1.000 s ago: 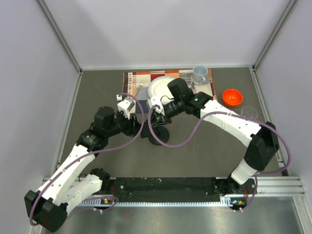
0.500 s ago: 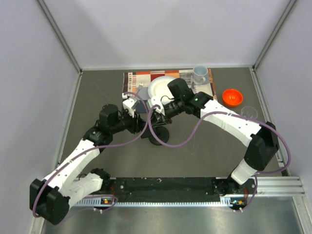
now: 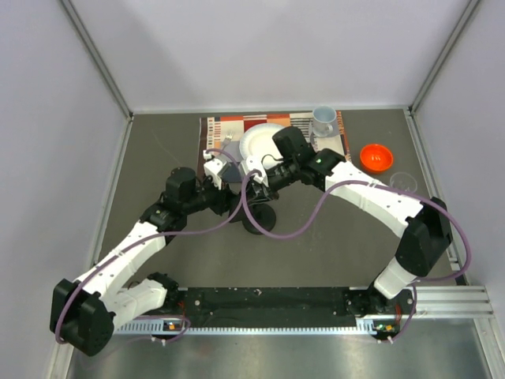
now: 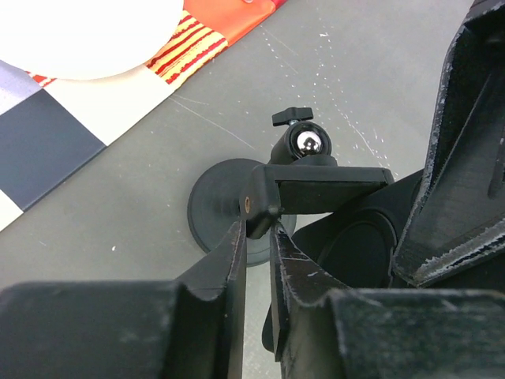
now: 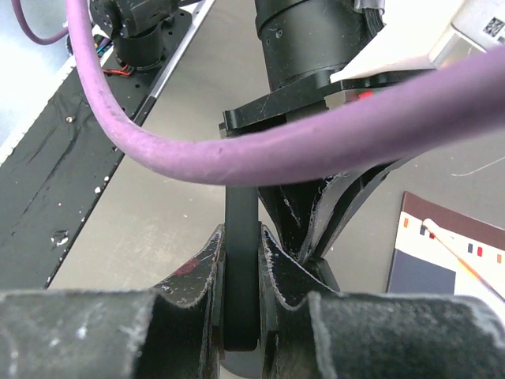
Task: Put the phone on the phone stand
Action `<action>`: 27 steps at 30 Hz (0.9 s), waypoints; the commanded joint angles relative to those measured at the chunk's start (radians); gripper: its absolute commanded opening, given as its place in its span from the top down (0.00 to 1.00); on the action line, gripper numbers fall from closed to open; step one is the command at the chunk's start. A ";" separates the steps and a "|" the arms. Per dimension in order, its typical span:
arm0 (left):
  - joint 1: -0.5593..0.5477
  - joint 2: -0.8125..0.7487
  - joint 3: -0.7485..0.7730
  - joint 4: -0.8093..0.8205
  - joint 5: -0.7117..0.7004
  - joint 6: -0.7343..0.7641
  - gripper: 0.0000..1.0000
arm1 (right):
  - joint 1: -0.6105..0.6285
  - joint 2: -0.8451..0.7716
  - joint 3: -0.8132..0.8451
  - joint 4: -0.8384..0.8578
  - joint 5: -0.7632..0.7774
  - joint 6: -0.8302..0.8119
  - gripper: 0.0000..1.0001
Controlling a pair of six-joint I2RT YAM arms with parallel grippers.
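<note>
right hand [image 5: 241,246] pinching phone [image 5: 240,207] edge-on; left hand [image 4: 256,237] narrowed right down, nipping end of stand [image 4: 215,207] cradle.

Right tool [image 5: 242,241] pinches phone [image 5: 240,207] edge-on; purple cable [image 5: 237,154] crosses above.

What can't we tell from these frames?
Left wrist: unclear whether the left gripper already pinches the phone stand cradle.
Right wrist: the phone shows edge-on only, in the right gripper; purple cable and the left wrist block the stand.
Top: both wrists cover phone and cradle.
</note>
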 commanded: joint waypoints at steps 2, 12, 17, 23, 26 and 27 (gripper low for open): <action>-0.005 -0.020 -0.026 0.071 -0.037 0.007 0.88 | 0.000 -0.059 -0.001 0.053 -0.120 0.005 1.00; -0.005 -0.047 -0.031 0.065 -0.014 -0.007 0.93 | 0.083 -0.114 -0.007 0.125 -0.284 0.112 1.00; -0.005 -0.050 -0.026 0.057 -0.003 -0.022 0.92 | 0.104 -0.218 -0.059 0.275 -0.318 0.211 1.00; -0.005 -0.058 -0.023 0.061 0.003 -0.032 0.92 | 0.057 -0.384 -0.235 0.683 -0.220 0.460 1.00; -0.005 -0.073 -0.023 0.043 0.005 -0.027 0.86 | 0.049 -0.448 -0.267 0.629 -0.116 0.465 1.00; -0.005 -0.078 -0.018 0.031 0.005 -0.023 0.76 | 0.048 -0.495 -0.272 0.550 -0.070 0.450 1.00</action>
